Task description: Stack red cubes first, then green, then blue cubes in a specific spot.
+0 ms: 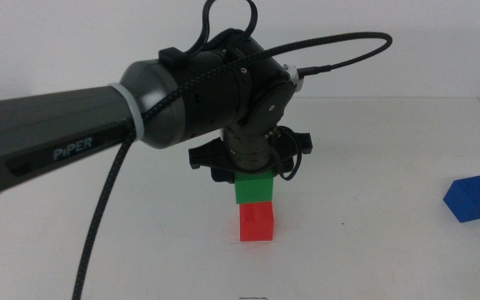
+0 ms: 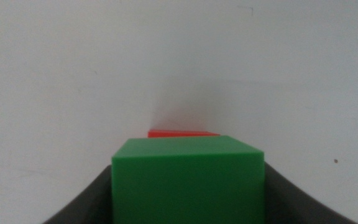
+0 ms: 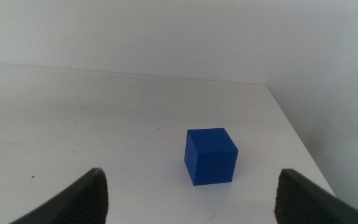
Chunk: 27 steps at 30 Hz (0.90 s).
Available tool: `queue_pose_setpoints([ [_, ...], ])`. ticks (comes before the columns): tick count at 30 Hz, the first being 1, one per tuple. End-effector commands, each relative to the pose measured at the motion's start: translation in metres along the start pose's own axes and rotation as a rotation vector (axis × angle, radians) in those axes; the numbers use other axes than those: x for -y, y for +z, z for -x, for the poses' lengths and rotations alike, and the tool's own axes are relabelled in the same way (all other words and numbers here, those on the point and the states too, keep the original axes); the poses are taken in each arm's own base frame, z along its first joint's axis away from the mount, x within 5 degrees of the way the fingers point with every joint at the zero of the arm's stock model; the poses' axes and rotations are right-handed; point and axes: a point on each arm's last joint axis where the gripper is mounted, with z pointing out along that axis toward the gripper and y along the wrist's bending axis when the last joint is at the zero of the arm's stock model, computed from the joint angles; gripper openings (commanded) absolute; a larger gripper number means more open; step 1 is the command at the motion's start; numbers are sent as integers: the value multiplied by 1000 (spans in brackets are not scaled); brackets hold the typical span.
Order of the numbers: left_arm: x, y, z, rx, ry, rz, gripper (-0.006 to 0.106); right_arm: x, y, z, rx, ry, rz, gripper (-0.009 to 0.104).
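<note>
Green cube point(image 1: 253, 189) in left gripper point(image 1: 252, 177), not yet atop red cube point(image 1: 256, 222); right gripper point(image 3: 191, 193) agape, facing blue cube point(image 3: 210, 155).

Green cube point(image 1: 252, 189) not yet on red cube point(image 1: 256, 222), blue cube point(image 1: 472, 199) apart

The red cube sits flat on the white table point(image 1: 373, 150) near the middle — matte, bright, its front face square to the camera. The green cube, same size, hangs in the air, not yet on top of it, set slightly to the left and held between the jaws of the left tool point(image 1: 251, 167). The deep-blue cube lies well off to the right, alone on the table, turned corner-on.
</note>
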Motion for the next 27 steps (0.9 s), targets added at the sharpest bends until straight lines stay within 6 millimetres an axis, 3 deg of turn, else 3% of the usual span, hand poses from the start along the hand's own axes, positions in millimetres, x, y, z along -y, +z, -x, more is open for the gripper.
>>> queue_pose_setpoints([
  [1,4,-22,9,64,-36,-77,-2,1,-4,14,116,-24,-5,94],
  [9,8,2,4,18,-44,-42,-2,1,-4,14,116,-24,-5,94],
  [27,10,12,3,17,-21,-39,-1,1,-4,14,116,-24,-5,94],
])
